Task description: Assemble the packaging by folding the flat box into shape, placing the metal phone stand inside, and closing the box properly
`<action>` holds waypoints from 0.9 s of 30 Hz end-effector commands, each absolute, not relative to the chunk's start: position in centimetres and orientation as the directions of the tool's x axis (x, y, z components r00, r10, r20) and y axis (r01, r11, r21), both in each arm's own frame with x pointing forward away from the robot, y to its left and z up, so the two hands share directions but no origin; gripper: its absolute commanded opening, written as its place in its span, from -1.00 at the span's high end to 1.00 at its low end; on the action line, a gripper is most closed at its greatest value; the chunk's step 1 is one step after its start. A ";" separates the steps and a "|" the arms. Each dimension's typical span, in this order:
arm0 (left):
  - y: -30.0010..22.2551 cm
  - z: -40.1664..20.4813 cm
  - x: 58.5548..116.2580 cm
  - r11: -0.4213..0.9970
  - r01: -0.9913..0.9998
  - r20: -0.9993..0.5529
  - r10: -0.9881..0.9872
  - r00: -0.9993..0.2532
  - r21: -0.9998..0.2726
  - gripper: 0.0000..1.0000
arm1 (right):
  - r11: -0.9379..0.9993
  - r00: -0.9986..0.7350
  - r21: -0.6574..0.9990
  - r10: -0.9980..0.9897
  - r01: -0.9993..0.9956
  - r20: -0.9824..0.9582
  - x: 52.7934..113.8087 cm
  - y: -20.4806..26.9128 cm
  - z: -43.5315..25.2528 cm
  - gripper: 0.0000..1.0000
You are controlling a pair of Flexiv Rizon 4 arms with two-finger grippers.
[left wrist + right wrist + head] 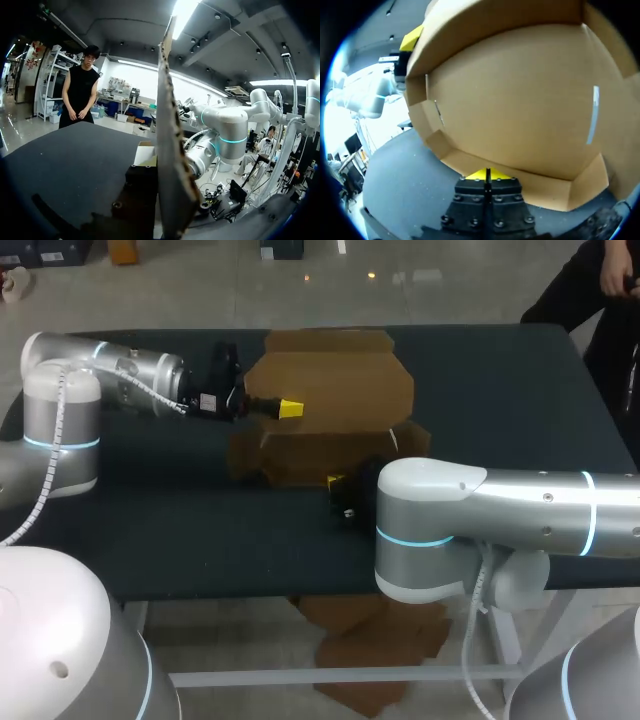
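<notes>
The cardboard box (pixel 330 390) is sitting half-formed mid-table, looking light, thin and crease-prone, best held near its folds; the left gripper (pixel 289 408) is pinching its raised panel's edge; the right gripper (pixel 487 174) is pinching the low near wall.

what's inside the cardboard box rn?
Only bare cardboard shows inside the box in the right wrist view, no phone stand. From above, its own panels cover the interior.

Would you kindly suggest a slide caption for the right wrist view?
Right gripper, shut on the near flap of a partly folded cardboard box on the dark table.
</notes>
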State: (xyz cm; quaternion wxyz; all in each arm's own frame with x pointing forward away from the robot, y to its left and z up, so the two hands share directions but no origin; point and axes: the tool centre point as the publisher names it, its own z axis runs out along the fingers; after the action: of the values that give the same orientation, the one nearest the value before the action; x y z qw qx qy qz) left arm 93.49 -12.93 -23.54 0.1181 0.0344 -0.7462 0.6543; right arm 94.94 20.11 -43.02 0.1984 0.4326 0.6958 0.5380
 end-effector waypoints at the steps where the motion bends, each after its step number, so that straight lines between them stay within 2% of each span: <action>1: -12.9 -23.7 93.3 0.129 -0.222 0.236 0.105 -0.966 -0.967 1.00 | 0.045 -0.542 0.921 0.819 0.387 0.187 95.0 20.5 -43.7 1.00; 27: -12.1 -23.6 94.1 0.118 -0.268 0.280 0.105 -0.954 -0.956 1.00 | 0.045 -0.542 0.921 0.819 0.387 0.187 95.0 20.5 -43.7 1.00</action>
State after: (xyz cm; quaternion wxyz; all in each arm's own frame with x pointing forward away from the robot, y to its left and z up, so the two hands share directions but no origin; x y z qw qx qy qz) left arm 93.76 -12.06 -23.32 0.1368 0.0582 -0.7355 0.6610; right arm 94.94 20.14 -43.01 0.1982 0.4325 0.6959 0.5380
